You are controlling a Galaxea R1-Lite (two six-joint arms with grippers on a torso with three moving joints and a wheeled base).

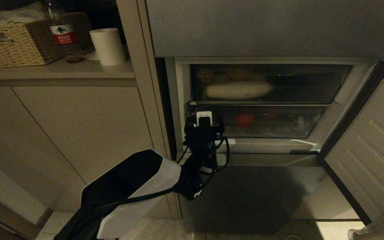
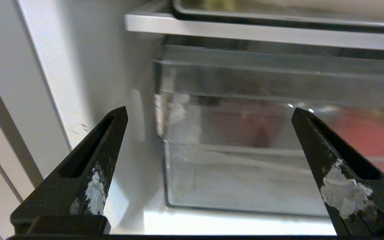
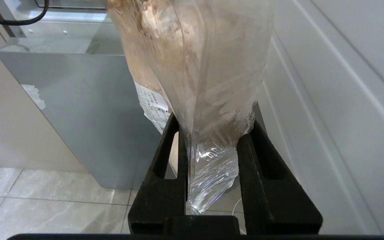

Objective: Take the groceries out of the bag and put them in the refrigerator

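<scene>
Reaching into the open middle compartment of the tall grey-steel refrigerator (image 1: 272, 30), your left gripper (image 1: 204, 120) sits at the left end of the lower clear plastic drawer (image 2: 245, 160), its black fingers (image 2: 92, 166) spread wide with nothing between them. You can see a blurred red item (image 1: 244, 120) behind that drawer's front, and a long pale wrapped item (image 1: 238, 89) lying in the clear drawer above it. The compartment's door (image 1: 372, 146) stands swung out to the right. Your right gripper (image 3: 212, 133) is low beside that door's white inner panel, pinching the neck of a crinkly clear plastic pack of pale beige lumps (image 3: 192, 60) with a white printed label on it. Up on the beige counter (image 1: 78, 70) to the left stand a woven basket (image 1: 15, 43), a clear water bottle with a red label (image 1: 60, 28) and a white paper roll (image 1: 107, 45).
</scene>
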